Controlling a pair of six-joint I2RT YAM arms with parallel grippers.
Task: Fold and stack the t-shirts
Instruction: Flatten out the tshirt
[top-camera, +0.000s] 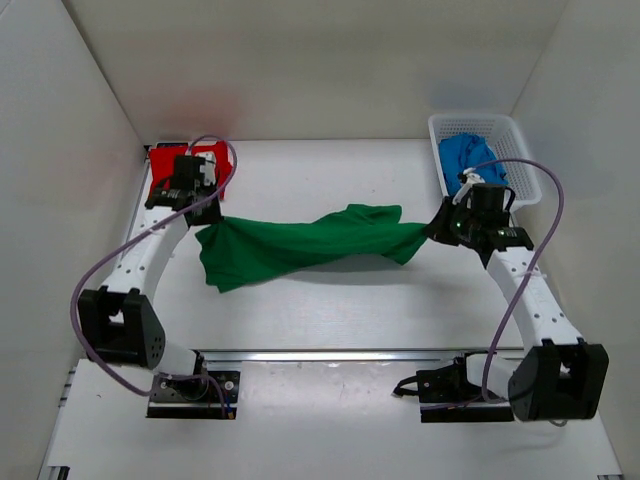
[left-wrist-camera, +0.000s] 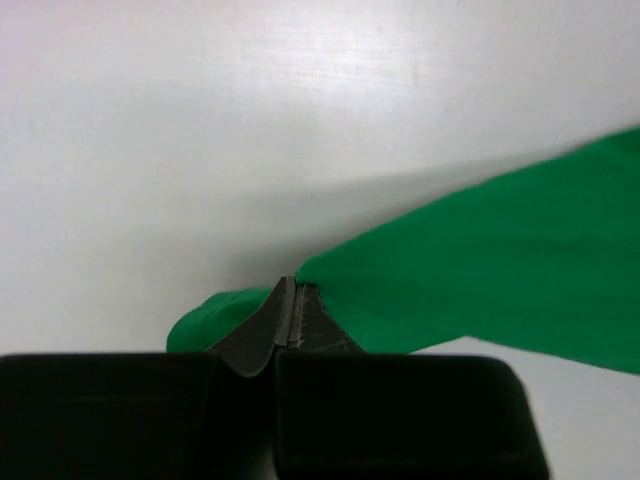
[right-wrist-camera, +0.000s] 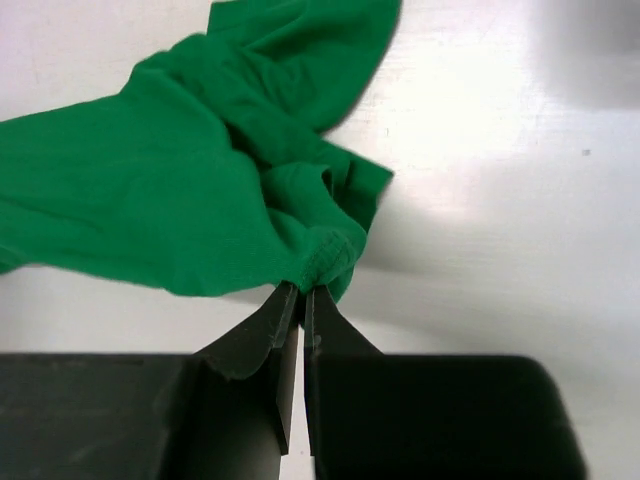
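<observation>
Green shirt (top-camera: 300, 245), left of the basket (top-camera: 520, 135), hangs unfolded, its ends pinched by left hand (top-camera: 205, 212) and right hand (top-camera: 437, 228). Red shirt (top-camera: 160, 165) lies far left of the basket and blue shirt (top-camera: 465, 155) inside it, so most folding seems undone. Only the wrist views show the pinches closely; only the top view shows red and blue.

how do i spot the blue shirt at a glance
At the far right corner of the white table stands a white plastic mesh basket. The crumpled blue cloth t-shirt lies inside it. It is the only basketed shirt: the green cloth shirt stretches across mid-table, the red cloth shirt sits far left.
</observation>
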